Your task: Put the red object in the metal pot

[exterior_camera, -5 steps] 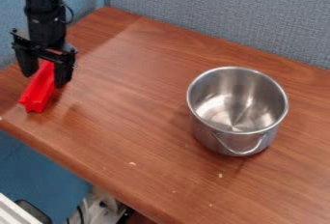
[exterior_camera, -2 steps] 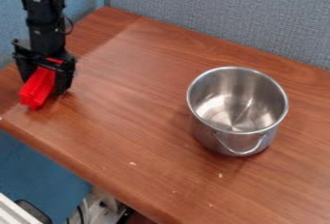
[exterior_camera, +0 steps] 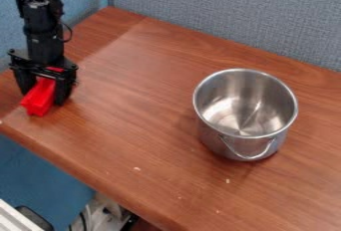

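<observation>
Gripper (exterior_camera: 43,82) spread, jaws apparently straddling red bar (exterior_camera: 40,99) for pickup; steel pot (exterior_camera: 244,111) well apart, empty.

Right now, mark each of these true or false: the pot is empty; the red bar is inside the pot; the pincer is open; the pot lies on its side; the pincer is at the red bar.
1. The metal pot is empty. True.
2. The red object is inside the pot. False: it lies on the table, far left of the pot.
3. The pincer is open. True.
4. The pot lies on its side. False: it stands upright.
5. The pincer is at the red object. True: its jaws straddle it.
</observation>
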Action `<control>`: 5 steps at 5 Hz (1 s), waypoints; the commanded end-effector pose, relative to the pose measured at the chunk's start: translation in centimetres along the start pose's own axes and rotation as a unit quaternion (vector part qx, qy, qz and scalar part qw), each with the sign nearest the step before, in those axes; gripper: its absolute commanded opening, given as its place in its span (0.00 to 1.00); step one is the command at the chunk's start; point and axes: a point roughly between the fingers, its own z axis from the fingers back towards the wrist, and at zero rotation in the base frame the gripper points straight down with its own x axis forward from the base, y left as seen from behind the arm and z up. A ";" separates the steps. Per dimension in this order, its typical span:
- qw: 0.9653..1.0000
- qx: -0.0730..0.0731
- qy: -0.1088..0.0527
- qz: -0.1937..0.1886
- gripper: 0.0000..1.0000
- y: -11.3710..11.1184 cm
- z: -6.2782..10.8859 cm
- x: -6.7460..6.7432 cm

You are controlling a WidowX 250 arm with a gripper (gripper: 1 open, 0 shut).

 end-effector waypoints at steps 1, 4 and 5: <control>0.999 0.004 -0.033 0.043 1.00 1.3 2.0 -0.1; 0.999 0.012 -0.045 -0.028 0.00 -1.9 4.3 1.6; 0.998 0.016 -0.057 -0.024 0.00 -2.7 5.5 1.2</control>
